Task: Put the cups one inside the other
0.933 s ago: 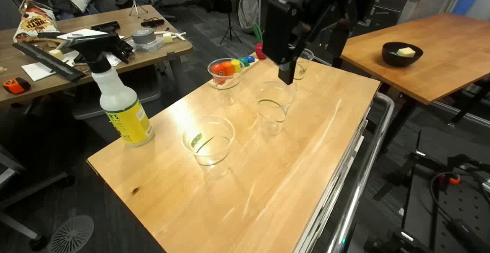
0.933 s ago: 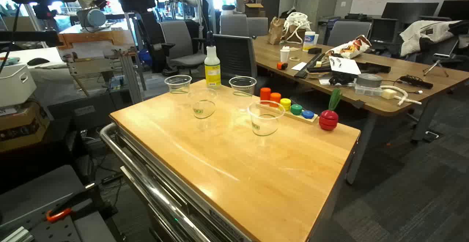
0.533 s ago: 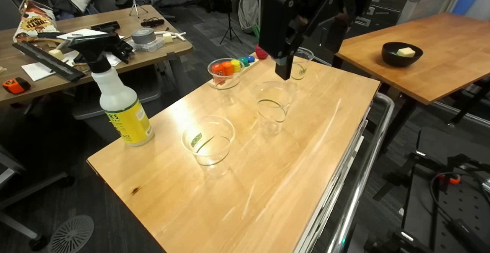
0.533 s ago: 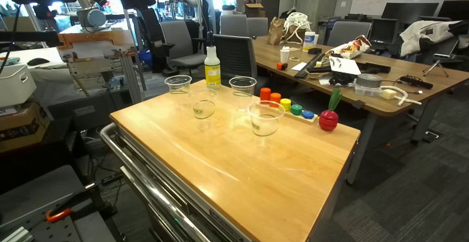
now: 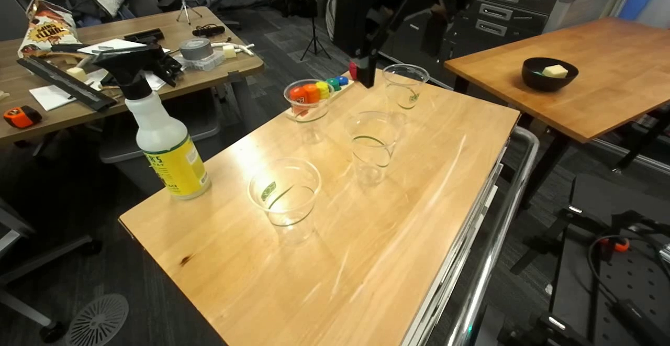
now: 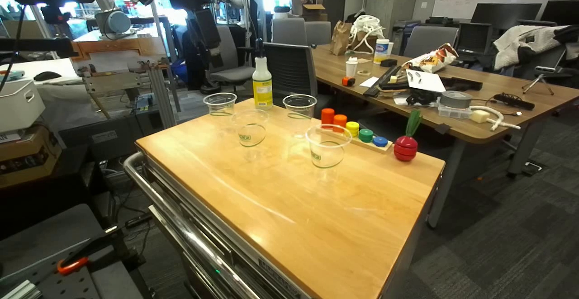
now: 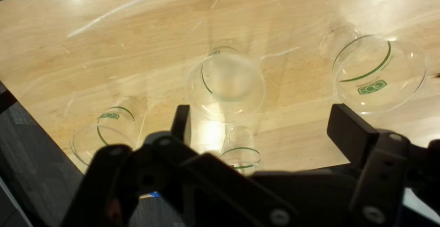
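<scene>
Several clear plastic cups stand upright and apart on the wooden cart top. In an exterior view there is a front cup point(image 5: 285, 199), a middle cup point(image 5: 374, 147), a cup by the coloured pegs point(image 5: 308, 113) and a far cup point(image 5: 405, 87). The wrist view shows the middle cup point(image 7: 225, 89), the front cup point(image 7: 380, 72), the far cup point(image 7: 103, 134) and, partly hidden by the gripper, the peg-side cup point(image 7: 240, 151). My gripper point(image 7: 264, 127) is open and empty, above the cups. The middle cup shows just beyond the left fingertip in the wrist view.
A spray bottle with a yellow label point(image 5: 175, 152) stands on the cart's edge. A coloured peg toy point(image 6: 359, 134) and a red radish toy point(image 6: 405, 149) stand along the same side. A metal rail point(image 5: 497, 241) runs along the cart's opposite side. A black bowl point(image 5: 549, 76) sits on another table.
My gripper has moved left and slightly up in an exterior view, and right in an exterior view from elsewhere. The far cup is now uncovered. The cups have not moved.
</scene>
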You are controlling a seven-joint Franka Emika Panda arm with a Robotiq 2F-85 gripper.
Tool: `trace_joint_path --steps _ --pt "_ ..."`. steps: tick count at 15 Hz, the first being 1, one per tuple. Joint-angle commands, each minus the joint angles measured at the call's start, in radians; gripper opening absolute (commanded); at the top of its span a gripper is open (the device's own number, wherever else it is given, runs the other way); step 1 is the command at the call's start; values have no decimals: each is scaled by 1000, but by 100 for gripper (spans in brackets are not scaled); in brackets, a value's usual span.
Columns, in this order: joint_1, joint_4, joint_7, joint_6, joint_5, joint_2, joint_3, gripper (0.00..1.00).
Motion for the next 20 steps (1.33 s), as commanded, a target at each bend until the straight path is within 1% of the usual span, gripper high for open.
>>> trace_joint_path --steps 1,5,10,16,20 --pt "15 183 -69 24 -21 183 -76 100" --pt "29 359 -183 34 9 358 -154 100" --pt "53 524 -232 10 8 522 -227 100" --pt "88 630 -237 -4 -8 635 -292 100" --pt "94 640 -257 -24 -3 646 -318 100"
